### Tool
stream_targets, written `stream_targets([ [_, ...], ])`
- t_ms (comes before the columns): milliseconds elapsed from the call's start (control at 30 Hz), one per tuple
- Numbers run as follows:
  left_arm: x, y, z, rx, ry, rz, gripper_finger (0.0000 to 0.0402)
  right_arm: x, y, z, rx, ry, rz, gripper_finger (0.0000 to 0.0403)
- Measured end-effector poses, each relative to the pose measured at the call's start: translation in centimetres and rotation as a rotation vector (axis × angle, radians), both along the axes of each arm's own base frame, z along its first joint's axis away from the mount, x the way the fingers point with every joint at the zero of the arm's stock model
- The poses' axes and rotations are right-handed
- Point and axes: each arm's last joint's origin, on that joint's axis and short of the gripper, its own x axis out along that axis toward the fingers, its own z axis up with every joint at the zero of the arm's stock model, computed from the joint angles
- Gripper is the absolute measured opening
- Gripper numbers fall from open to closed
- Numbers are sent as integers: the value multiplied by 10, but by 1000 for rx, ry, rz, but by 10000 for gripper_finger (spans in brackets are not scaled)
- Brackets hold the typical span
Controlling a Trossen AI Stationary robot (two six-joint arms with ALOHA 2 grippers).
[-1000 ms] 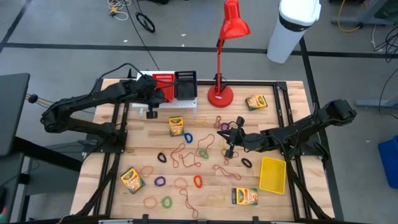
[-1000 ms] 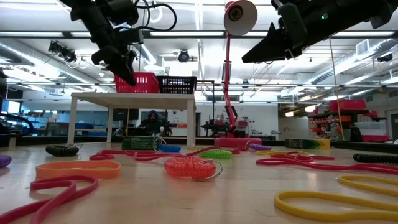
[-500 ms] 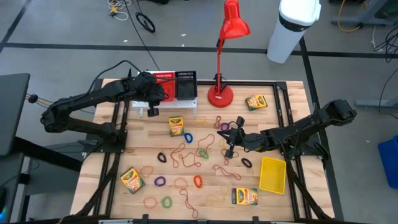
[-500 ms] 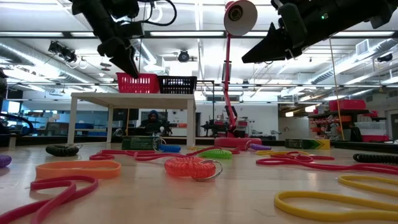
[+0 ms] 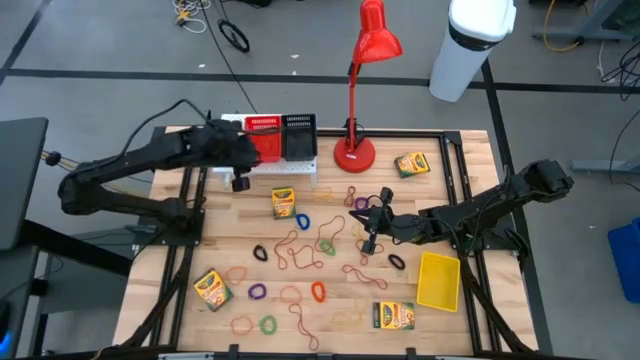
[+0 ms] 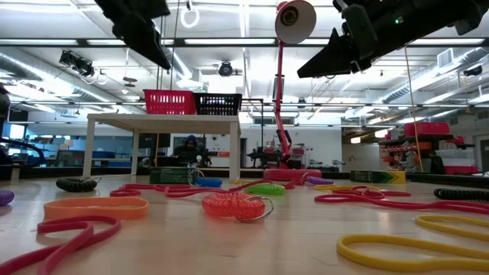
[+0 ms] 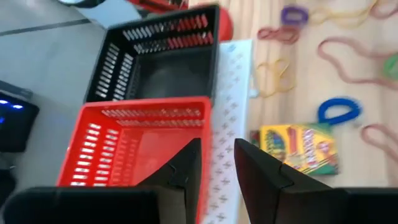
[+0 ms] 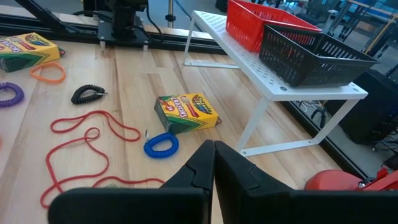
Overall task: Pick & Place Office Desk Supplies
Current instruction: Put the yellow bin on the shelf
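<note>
Here, your left gripper (image 7: 216, 165) hangs over the red mesh plastic basket (image 7: 140, 146), fingers slightly spread, holding nothing. The basket and the black mesh basket (image 7: 163, 65) beside it look empty, both on the white perforated rack (image 5: 262, 166) at the table's far edge. Crayon boxes (image 5: 284, 202) and rubber-band loops (image 5: 300, 248) lie scattered mid-table. Your right gripper (image 5: 371, 224) hovers there, fingers pressed together.

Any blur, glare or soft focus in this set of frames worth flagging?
Left wrist view: soft throughout, red basket and crayon box smeared. Low view: nearest loops out of focus, bright ceiling lights behind silhouetted arms. Right wrist view: fairly sharp, own fingers blurred. High view: evenly lit, no glare.
</note>
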Motion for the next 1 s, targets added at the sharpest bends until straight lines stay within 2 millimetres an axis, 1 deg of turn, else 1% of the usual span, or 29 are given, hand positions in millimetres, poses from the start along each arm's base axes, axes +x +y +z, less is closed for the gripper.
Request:
stream_targets([
  [100,-8,-8,2,-33,-58,19,97,0,0,0,0,0,0,21],
  [233,-16,-19,-10,-64,-139,0,72,0,0,0,1,0,0,21],
  [433,-20,-38,-53,-95,-334,-163,16,0,0,1,8,-9,-2,21],
  [500,-20,-42,-69,-110,-393,-191,7,0,0,1,19,-18,-5,21],
  [567,-18,-46,-84,-148,-468,-249,7,0,0,1,28,-23,-8,21],
  [667,-17,-52,-108,-239,-511,-350,18,0,0,1,30,-26,-8,21],
  [733,-14,-55,-118,-281,-534,-386,27,1,0,2,31,-29,-8,21],
  [867,-9,-55,-135,-319,-504,-353,35,1,0,3,35,-41,-8,21],
  [1000,1,-53,-143,-329,-491,-322,30,1,0,3,35,-41,-8,21],
])
